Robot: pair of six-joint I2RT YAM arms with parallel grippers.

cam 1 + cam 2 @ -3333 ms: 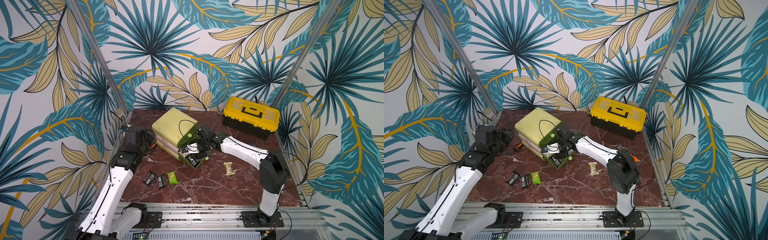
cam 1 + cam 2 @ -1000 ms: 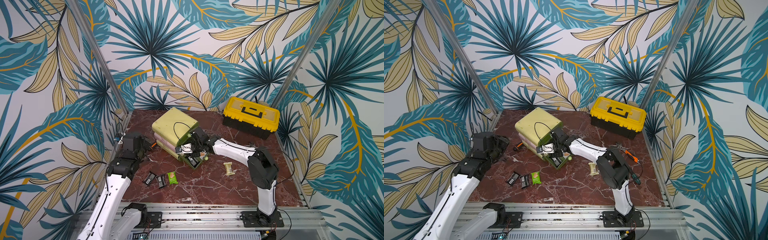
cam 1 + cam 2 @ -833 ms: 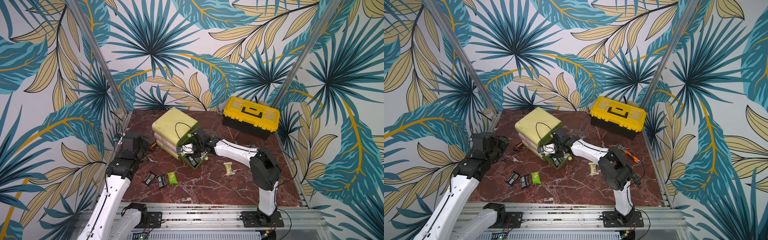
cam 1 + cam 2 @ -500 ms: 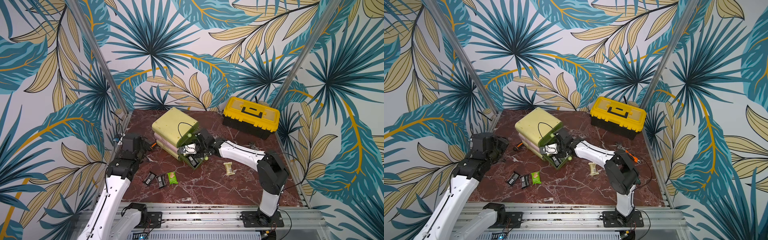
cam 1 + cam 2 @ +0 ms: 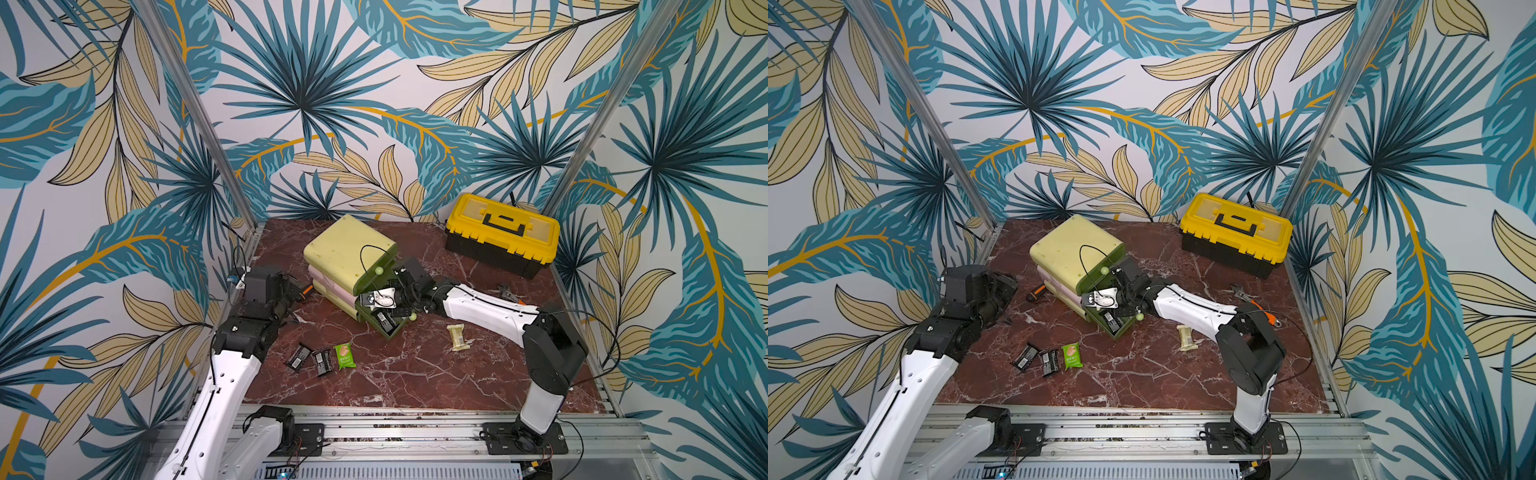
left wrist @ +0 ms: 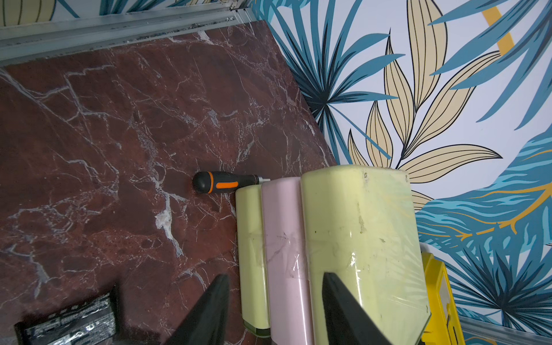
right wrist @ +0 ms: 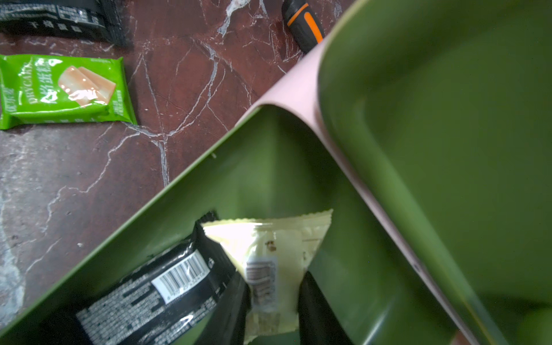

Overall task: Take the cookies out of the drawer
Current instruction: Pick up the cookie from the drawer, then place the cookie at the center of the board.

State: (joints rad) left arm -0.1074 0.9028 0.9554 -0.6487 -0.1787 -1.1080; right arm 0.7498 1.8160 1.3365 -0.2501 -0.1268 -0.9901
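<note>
- Cream-yellow packet [image 7: 268, 254]: crimped end, barcode; in open green drawer [image 5: 395, 332], frame centre in a top view.
- Long axis along fingers [image 7: 313, 304]; crimped end toward drawer corner.
- Right gripper [image 7: 273, 286] clamps it; left gripper [image 6: 274, 276] apart.

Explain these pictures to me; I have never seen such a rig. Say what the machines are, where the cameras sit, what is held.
A left arm and a right arm, both robots, stand at a marble table. Both top views look down from above; each wrist view, from a camera on that arm. On it: a drawer cabinet, a yellow toolbox, a screwdriver, two black packets, a green packet and a pale packet. The right claw reaches into the open drawer, pinching a cream packet beside a black packet. The left claw is open, empty.
</note>
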